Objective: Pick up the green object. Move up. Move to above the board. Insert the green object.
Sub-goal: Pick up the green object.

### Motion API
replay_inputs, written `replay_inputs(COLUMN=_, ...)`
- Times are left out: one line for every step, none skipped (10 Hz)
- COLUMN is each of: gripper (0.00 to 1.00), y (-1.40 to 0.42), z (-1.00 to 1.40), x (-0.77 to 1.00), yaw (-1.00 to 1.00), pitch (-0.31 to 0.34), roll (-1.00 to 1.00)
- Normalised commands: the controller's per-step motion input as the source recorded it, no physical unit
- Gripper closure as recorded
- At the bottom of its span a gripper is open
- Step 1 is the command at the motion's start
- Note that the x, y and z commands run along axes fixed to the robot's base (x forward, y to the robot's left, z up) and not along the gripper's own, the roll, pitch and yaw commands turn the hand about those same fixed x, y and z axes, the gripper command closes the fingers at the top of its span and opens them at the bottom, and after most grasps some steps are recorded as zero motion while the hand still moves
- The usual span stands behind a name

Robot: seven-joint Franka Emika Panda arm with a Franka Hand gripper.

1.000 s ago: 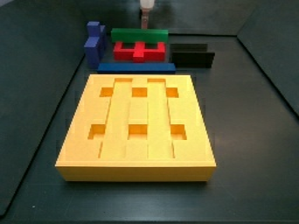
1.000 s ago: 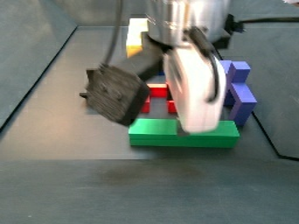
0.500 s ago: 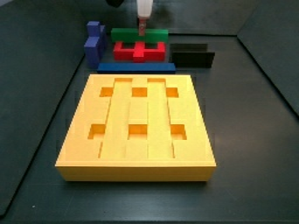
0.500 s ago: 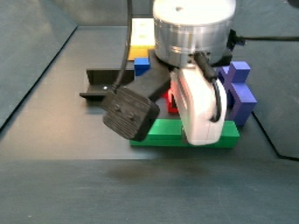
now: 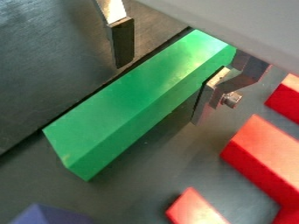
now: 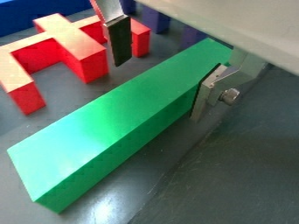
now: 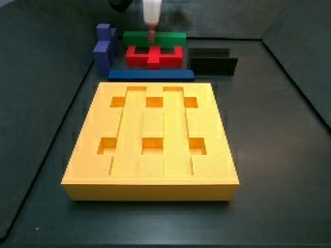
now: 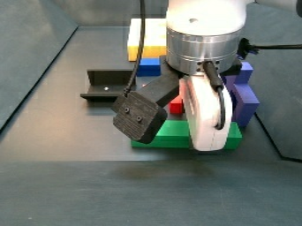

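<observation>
Fingers (image 6: 118,41) of the gripper (image 6: 163,63) are straddling the long, rigid, bright-green plastic bar (image 6: 117,119) mid-length, spread, not clamping. Smooth faces are likely favouring a centred grasp.

Dark floor, crowded at its far end

The floor (image 7: 285,145) carried the board (image 7: 153,140), green object (image 8: 177,134), red block (image 7: 154,56), blue pieces (image 7: 104,48) and fixture (image 8: 106,85); the gripper (image 6: 163,57) straddled the green object.
</observation>
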Motion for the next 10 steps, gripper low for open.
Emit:
replay_inputs(gripper=0.00, y=0.10, z=-0.03, x=0.00, yaw=-0.04, pitch=0.033, roll=0.00)
replay_inputs(gripper=0.00, y=0.02, z=0.00, x=0.00, yaw=0.01, pitch=0.000, roll=0.00)
replay_inputs(gripper=0.00, y=0.00, z=-0.06, x=0.01, yaw=0.10, pitch=0.000, roll=0.03)
replay_inputs(gripper=0.00, y=0.00, z=-0.09, x=0.03, yaw=0.10, pitch=0.000, roll=0.06)
replay_inputs(gripper=0.00, y=0.00, z=-0.09, x=0.02, yaw=0.09, pitch=0.000, roll=0.05)
replay_inputs(gripper=0.00, y=0.00, z=-0.03, x=0.07, yaw=0.09, pitch=0.014, roll=0.07)
replay_inputs(gripper=0.00, y=0.00, z=0.00, x=0.00, yaw=0.00, pitch=0.000, roll=0.00)
replay_inputs(gripper=1.00, y=0.00, z=0.00, x=0.00, yaw=0.00, pitch=0.000, roll=0.00)
replay_inputs(gripper=1.00, y=0.00, z=0.00, x=0.00, yaw=0.00, pitch=0.000, roll=0.00)
replay_inputs(gripper=1.00, y=0.00, z=0.00, x=0.00, yaw=0.00, pitch=0.000, roll=0.00)
